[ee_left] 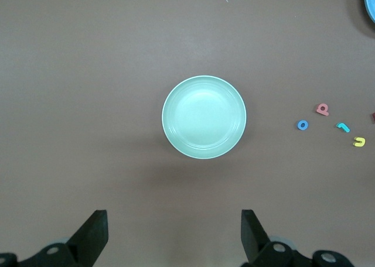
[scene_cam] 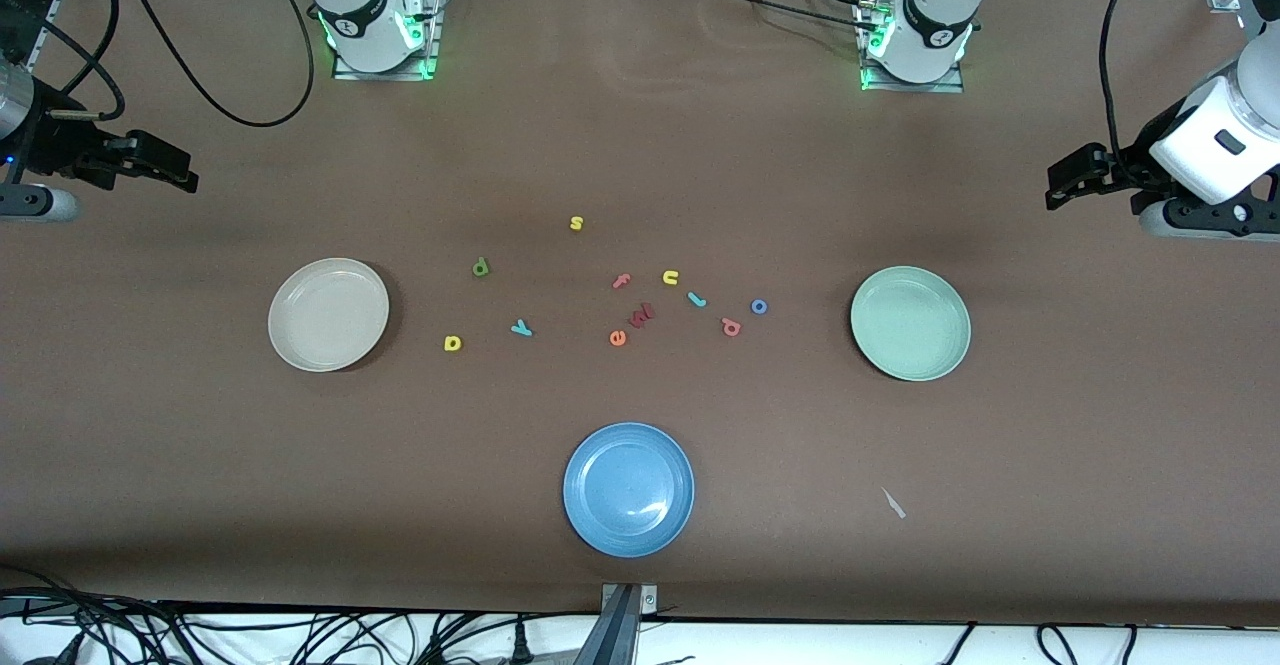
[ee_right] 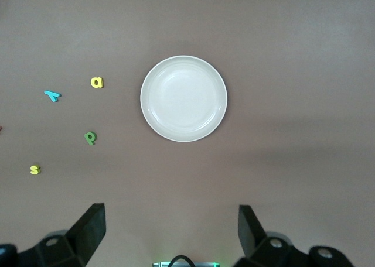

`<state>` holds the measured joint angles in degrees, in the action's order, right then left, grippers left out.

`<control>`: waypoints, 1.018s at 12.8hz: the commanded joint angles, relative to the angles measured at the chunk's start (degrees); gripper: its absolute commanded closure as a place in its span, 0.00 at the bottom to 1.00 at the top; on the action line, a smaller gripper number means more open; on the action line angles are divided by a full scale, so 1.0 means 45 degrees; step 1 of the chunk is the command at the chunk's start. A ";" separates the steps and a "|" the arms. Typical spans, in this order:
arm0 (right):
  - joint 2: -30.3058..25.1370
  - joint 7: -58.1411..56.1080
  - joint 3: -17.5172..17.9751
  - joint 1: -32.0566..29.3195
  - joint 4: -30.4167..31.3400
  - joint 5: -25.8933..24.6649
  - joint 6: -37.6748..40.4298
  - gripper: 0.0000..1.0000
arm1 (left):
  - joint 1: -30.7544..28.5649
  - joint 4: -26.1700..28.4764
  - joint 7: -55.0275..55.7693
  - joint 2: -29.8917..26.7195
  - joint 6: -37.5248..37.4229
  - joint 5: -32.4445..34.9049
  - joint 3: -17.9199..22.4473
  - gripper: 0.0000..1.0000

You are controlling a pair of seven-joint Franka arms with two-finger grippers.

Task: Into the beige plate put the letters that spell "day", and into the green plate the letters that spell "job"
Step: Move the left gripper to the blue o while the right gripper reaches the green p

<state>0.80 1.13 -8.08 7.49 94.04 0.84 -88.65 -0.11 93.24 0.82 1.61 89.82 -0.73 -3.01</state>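
Observation:
The beige plate [scene_cam: 328, 313] [ee_right: 183, 98] lies toward the right arm's end of the table, with nothing in it. Between it and the table's middle lie the green d [scene_cam: 481, 267] [ee_right: 89, 138], yellow a [scene_cam: 452, 343] [ee_right: 96, 82] and teal y [scene_cam: 521, 328] [ee_right: 52, 95]. The green plate [scene_cam: 910, 323] [ee_left: 204, 117] holds nothing; beside it lie the blue o [scene_cam: 759, 306] [ee_left: 302, 125], salmon b [scene_cam: 731, 327] [ee_left: 322, 109] and teal j [scene_cam: 697, 299] [ee_left: 343, 126]. My right gripper [scene_cam: 180, 170] [ee_right: 171, 217] and left gripper [scene_cam: 1062, 183] [ee_left: 174, 220] hang open and empty, high over their ends of the table.
A blue plate [scene_cam: 628, 488] sits nearest the front camera. Other letters lie mid-table: yellow s [scene_cam: 576, 223], pink f [scene_cam: 621, 281], yellow u [scene_cam: 670, 277], orange e [scene_cam: 617, 338] and a red one [scene_cam: 641, 315]. A small pale scrap [scene_cam: 893, 503] lies nearer the camera than the green plate.

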 commanded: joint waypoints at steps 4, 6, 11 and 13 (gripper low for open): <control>-0.0061 -0.0095 0.0116 -0.0083 -0.0019 -0.0168 0.0423 0.00 | 0.0238 0.0002 -0.0006 0.0577 0.0217 0.0319 -0.0949 0.00; -0.0061 0.0119 0.0155 -0.0025 0.0020 -0.0168 0.0403 0.00 | 0.0277 -0.0037 -0.0025 0.1142 0.0217 0.0339 -0.1670 0.00; -0.0178 0.0998 0.0485 0.0250 0.0663 -0.0110 -0.0044 0.00 | 0.1407 -0.0486 0.0110 0.2842 0.0275 0.0320 -0.2045 0.00; -0.0450 0.1793 0.1011 0.0250 0.1539 -0.0051 -0.1057 0.00 | 0.1877 -0.0526 0.0111 0.3583 0.0644 0.0261 -0.2045 0.00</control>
<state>0.93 5.41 -5.66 8.50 96.69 0.87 -89.77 6.50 93.03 1.00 14.28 92.14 -0.73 -12.21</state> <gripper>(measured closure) 0.000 0.000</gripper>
